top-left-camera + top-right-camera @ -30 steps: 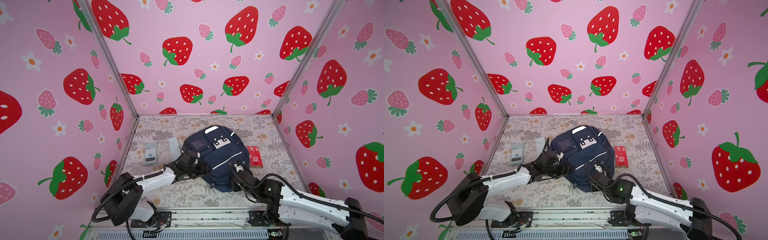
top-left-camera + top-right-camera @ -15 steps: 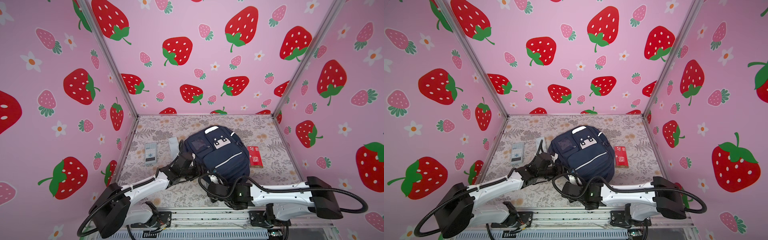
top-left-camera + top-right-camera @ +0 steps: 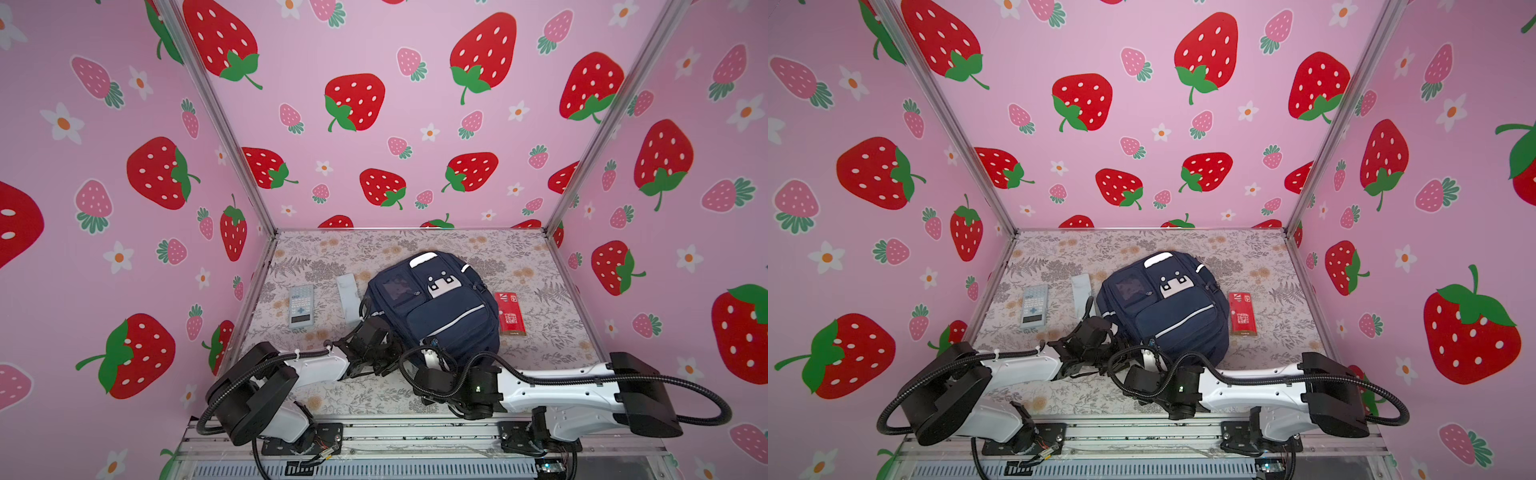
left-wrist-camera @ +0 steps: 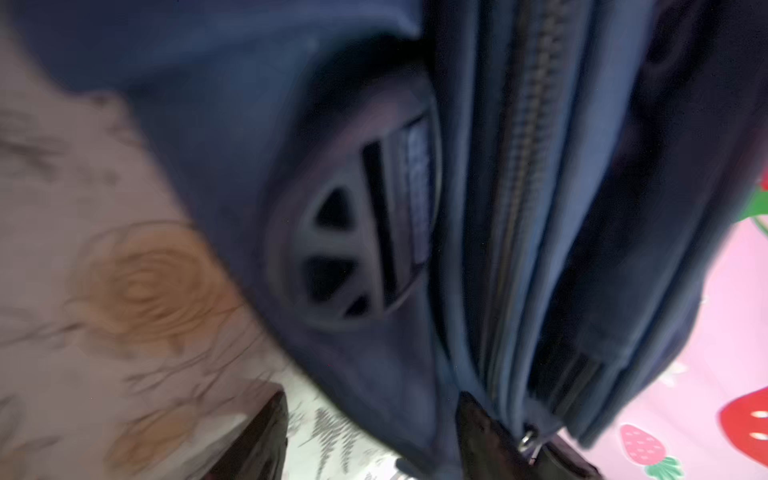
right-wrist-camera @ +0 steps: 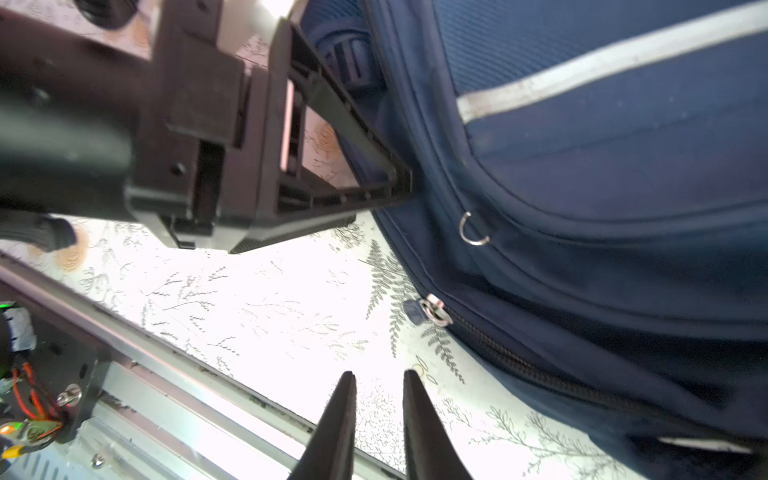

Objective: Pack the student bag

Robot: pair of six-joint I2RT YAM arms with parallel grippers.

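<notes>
Strawberry-print walls (image 3: 374,62) enclose a floral-clothed table (image 3: 540,257). At its middle lies the student bag (image 3: 436,307), flat on its back with its front pockets facing up. The bag's long axis runs far to near. Its white top patch (image 3: 423,259) points to the far wall and a little left, and its rounded bottom lies nearest the robot and a little right.

The bag is navy fabric. It has a white cartoon-face patch (image 3: 444,286) below the top patch, a see-through pocket window (image 3: 395,286) to the left of that, and a thin silver stripe (image 3: 461,318) slanting across the lower pocket.

Both arms reach in low from the near rail and crowd the bag's near end, their black cables looping in front of it. The left gripper (image 4: 372,395) sits at the bag's near-left edge. Its jaws are apart: one fingertip rests against the zip seam and the other stands on the cloth, clear of the fabric, so nothing is grasped. That view is blurred. The right gripper (image 5: 376,374) hovers over bare cloth just short of the near edge, its fingers narrowly parted and empty.

A grey calculator (image 3: 301,305) lies well left of the bag. A pale white case (image 3: 348,293) lies just beside the bag's left side. A red packet (image 3: 510,312) lies close to its right side. A zip pull (image 5: 432,309) rests on the cloth at the near edge, ahead of the right gripper.
</notes>
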